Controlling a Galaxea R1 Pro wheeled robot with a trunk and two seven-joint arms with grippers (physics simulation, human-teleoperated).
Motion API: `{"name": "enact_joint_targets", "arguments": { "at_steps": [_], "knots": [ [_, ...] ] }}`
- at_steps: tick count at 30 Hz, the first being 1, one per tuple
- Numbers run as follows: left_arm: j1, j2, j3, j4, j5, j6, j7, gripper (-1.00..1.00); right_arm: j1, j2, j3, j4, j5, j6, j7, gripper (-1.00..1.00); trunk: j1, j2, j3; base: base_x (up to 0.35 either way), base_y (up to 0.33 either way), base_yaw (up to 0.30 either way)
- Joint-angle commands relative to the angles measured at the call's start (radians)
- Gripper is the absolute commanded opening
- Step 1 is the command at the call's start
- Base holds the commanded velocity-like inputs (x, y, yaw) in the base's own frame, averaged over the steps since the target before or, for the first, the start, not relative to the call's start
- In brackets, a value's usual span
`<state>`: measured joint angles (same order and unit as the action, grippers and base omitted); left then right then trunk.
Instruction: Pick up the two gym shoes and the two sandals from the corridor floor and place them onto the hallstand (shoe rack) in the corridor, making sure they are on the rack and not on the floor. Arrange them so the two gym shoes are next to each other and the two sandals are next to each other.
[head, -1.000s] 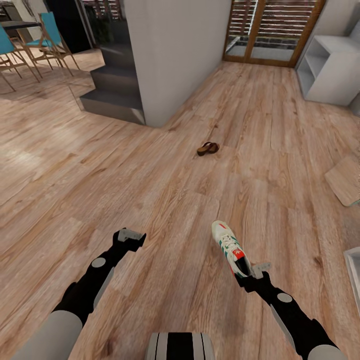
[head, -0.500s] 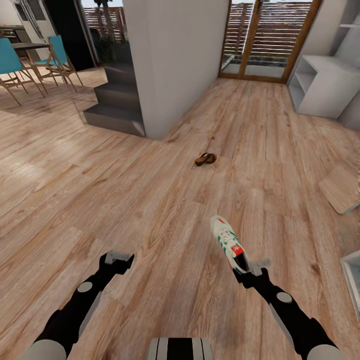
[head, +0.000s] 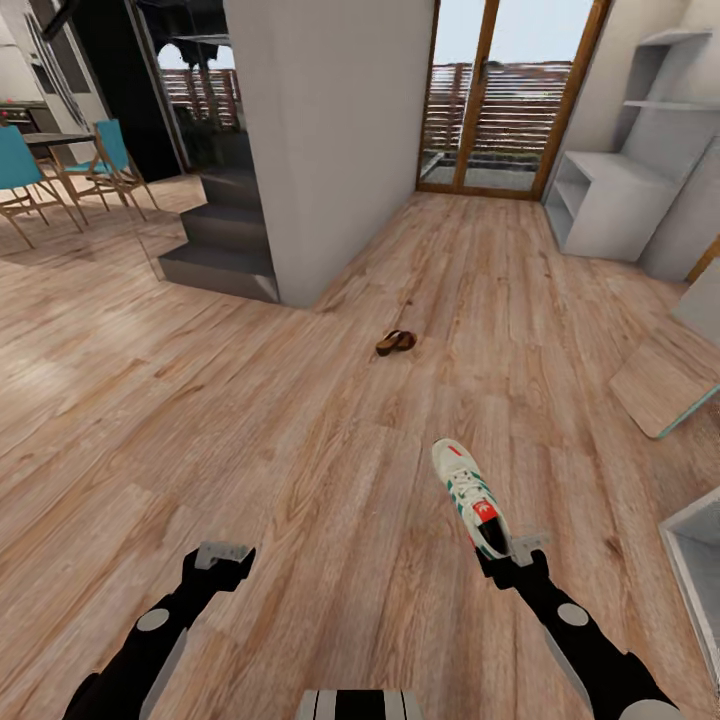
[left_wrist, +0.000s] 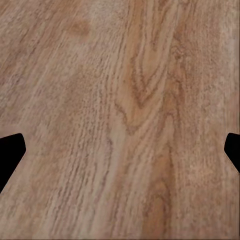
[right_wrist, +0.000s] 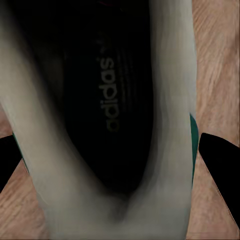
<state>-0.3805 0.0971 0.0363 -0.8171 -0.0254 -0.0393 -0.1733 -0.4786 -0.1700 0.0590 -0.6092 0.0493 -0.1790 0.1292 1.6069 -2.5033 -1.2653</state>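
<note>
My right gripper is shut on the heel end of a white gym shoe with green stripes and a red label, held toe-forward just above the corridor floor. In the right wrist view the shoe's dark inside sits between the gripper fingers. A brown sandal lies on the planks farther ahead, near the wall corner. The pale-grey hallstand stands at the back right. My left gripper hovers open over bare planks.
A grey wall block with dark steps stands ahead on the left, and teal chairs beyond. A glass door ends the corridor. A wooden board lies at the right, with a pale box edge nearer.
The head view has tilted up, showing more of the door and hallstand. My left arm has drawn back toward me. The right gripper still holds the shoe.
</note>
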Motion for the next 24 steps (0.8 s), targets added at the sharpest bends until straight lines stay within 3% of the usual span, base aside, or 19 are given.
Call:
{"name": "enact_joint_targets", "arguments": {
  "at_steps": [1, 5, 7, 9, 15, 24],
  "knots": [
    [0.003, -0.001, 0.012, 0.001, -0.003, -0.004, -0.006, 1.0, 0.005, 0.0, 0.002, 0.022, 0.003, -0.037, -0.006, -1.0, -0.001, 0.0, 0.005, 0.0, 0.0, -0.112],
    [0.009, -0.001, 0.042, 0.006, -0.004, -0.031, -0.007, 1.0, 0.037, 0.001, 0.001, 0.106, -0.026, -0.186, -0.014, -1.0, -0.002, 0.001, 0.027, 0.0, 0.0, -0.112],
    [0.01, -0.002, 0.051, 0.026, -0.004, -0.05, -0.008, 1.0, 0.05, 0.005, 0.001, 0.194, -0.078, -0.287, -0.015, -1.0, -0.003, 0.001, 0.037, 0.0, 0.0, -0.111],
    [0.011, -0.005, 0.054, 0.045, -0.005, -0.057, -0.008, 1.0, 0.054, 0.005, 0.001, 0.248, -0.121, -0.328, -0.016, -1.0, -0.004, 0.002, 0.048, 0.0, 0.0, -0.109],
    [0.011, -0.008, 0.054, 0.051, -0.003, -0.059, -0.008, 1.0, 0.055, 0.001, 0.001, 0.29, -0.137, -0.339, -0.016, -1.0, -0.007, 0.003, 0.081, 0.0, 0.0, -0.105],
    [0.011, -0.008, 0.054, 0.052, -0.002, -0.059, -0.008, 1.0, 0.055, -0.003, 0.0, 0.329, -0.151, -0.342, -0.017, -1.0, -0.041, 0.066, 0.12, 0.0, 0.0, -0.085]
  ]
}}
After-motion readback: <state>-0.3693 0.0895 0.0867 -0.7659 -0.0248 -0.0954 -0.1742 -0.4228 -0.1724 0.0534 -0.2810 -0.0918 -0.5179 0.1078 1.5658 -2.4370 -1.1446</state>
